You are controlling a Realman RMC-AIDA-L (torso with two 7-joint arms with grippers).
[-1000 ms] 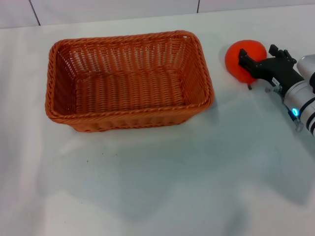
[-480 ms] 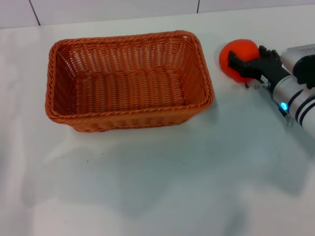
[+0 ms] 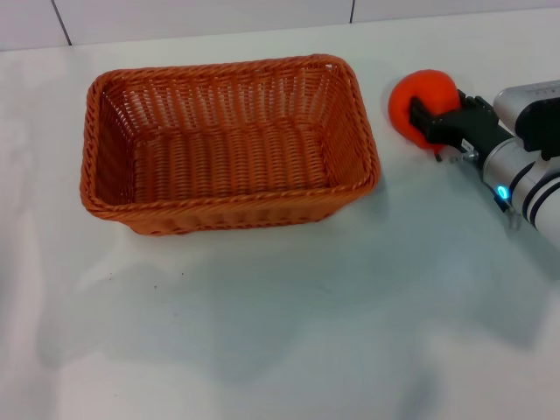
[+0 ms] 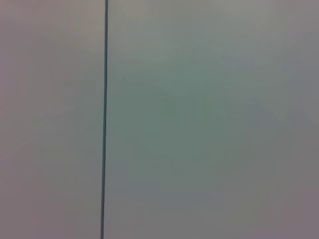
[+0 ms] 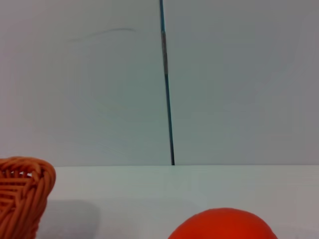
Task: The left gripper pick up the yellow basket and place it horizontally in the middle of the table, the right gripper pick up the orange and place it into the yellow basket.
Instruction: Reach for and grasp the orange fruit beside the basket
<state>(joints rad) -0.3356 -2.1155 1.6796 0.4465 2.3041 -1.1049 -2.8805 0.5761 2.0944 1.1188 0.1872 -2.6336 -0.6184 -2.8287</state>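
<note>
Head view: we see right gripper [image 3: 433, 118] at far right, jaws starting to close around orange [image 3: 418, 103], fruit at or just above desk [image 3: 289, 332] — we cannot tell which. Orange-brown basket [image 3: 229, 203] left of orange, near it but apart, lengthwise across desk, open side up. Right wrist view: orange top and basket corner before pale wall [image 5: 239, 79]. Left gripper unseen.

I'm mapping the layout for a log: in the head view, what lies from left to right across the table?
Orange-brown woven rectangular basket → bright orange round fruit → black-jawed right gripper on its silver-grey arm, starting to close around the fruit.
</note>
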